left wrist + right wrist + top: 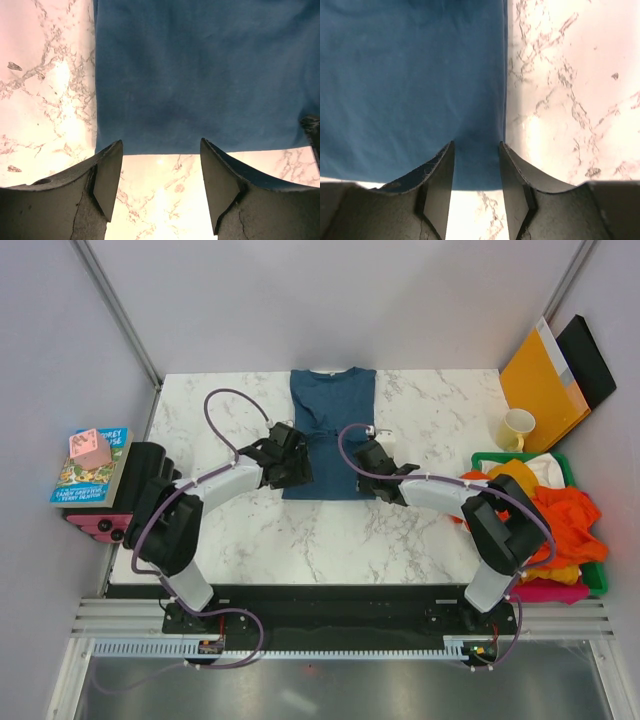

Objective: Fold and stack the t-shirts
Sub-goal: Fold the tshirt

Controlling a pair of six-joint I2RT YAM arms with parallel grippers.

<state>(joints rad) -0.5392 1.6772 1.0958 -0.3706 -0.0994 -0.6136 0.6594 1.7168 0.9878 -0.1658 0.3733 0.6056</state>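
Note:
A dark teal-blue t-shirt [330, 410] lies flat as a long narrow strip at the back middle of the marble table [300, 540], collar away from me. My left gripper [292, 472] sits at the strip's near left corner. In the left wrist view the gripper [161, 145] is open over the shirt's [200, 75] near edge, the hem running between the fingers. My right gripper [366, 472] is at the near right corner. In the right wrist view it [476, 145] is open, with the shirt's [410, 85] corner lying flat between the tips. Orange [565, 515], yellow [515, 472] and pink [550, 592] t-shirts lie bunched at the right.
The bunched shirts fill a green basket [600, 575] at the table's right edge. Behind it stand a yellow mug [517, 428], an orange envelope [540, 380] and a black folder [590, 360]. Books with a pink die [88, 448] sit off the left edge.

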